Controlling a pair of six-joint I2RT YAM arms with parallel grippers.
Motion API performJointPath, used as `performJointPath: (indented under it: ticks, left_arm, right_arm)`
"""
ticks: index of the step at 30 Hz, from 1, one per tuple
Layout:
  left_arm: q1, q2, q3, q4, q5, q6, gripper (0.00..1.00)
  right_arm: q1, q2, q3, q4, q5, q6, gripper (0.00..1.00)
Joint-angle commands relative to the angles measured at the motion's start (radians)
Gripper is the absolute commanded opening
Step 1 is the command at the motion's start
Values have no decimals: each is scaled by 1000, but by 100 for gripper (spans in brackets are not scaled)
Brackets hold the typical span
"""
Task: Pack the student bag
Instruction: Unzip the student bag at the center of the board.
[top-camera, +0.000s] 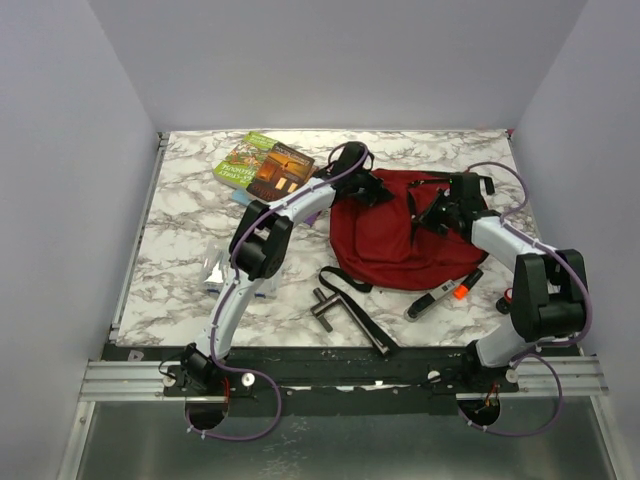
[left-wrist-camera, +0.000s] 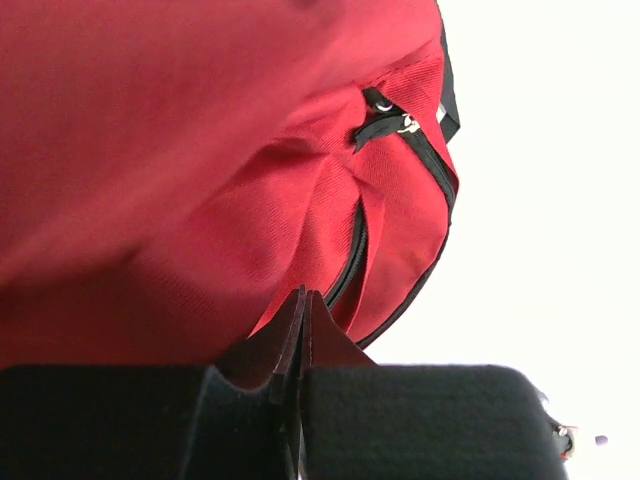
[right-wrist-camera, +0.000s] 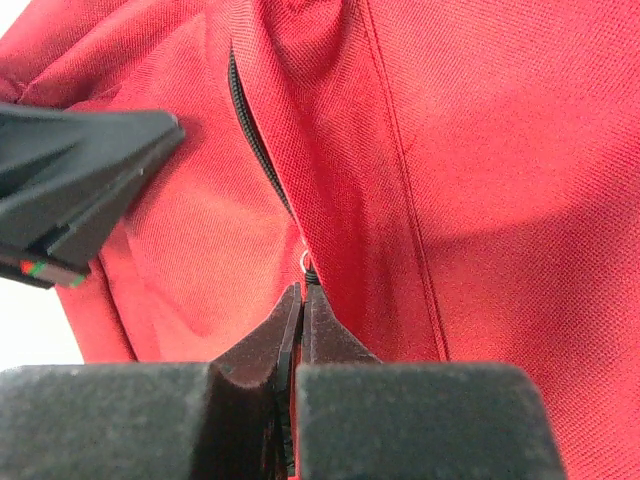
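Lying crumpled: dark-red student bag, black zippers.

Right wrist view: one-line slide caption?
Close-up: right hand pinching the zipper pull on the red backpack, closed zipper running up and to the left.

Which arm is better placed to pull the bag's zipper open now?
Right: the right gripper is shut at the zipper pull; the left gripper only pinches bag fabric beside the zipper.
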Motion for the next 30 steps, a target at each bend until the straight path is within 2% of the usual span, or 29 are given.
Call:
performJointPath:
  ticks: [1, 4, 7, 9, 12, 15, 23, 25, 30]
  left_arm:
    - [-15, 24, 50, 2, -27, 9, 0]
    - [-15, 15, 83, -7, 22, 168, 2]
    - [-26, -79, 0, -12, -4, 340, 40]
    - [-36, -123, -25, -56, -47, 420, 55]
    - [-58, -119, 47, -193, -131, 486, 68]
    - [-79, -78, 134, -295, -193, 477, 69]
    - [-105, -18, 166, -312, -165, 366, 67]
    - [-108, -10, 161, -326, -169, 319, 60]
    - [-111, 4, 160, -329, -178, 202, 59]
  right_arm:
    - [5, -67, -68, -18, -69, -37, 1]
    - [4, -68, -54, -45, -73, -76, 1]
    - [4, -81, -43, -42, -85, -131, 1]
    - [4, -98, -46, -32, -85, -145, 1]
    - [4, -104, -50, -18, -98, -157, 1]
    - [4, -104, -56, 4, -120, -158, 1]
    - [4, -148, -55, 12, -142, -175, 1]
    - [4, -156, -53, 10, -140, -177, 1]
    - [4, -175, -60, 10, -151, -172, 1]
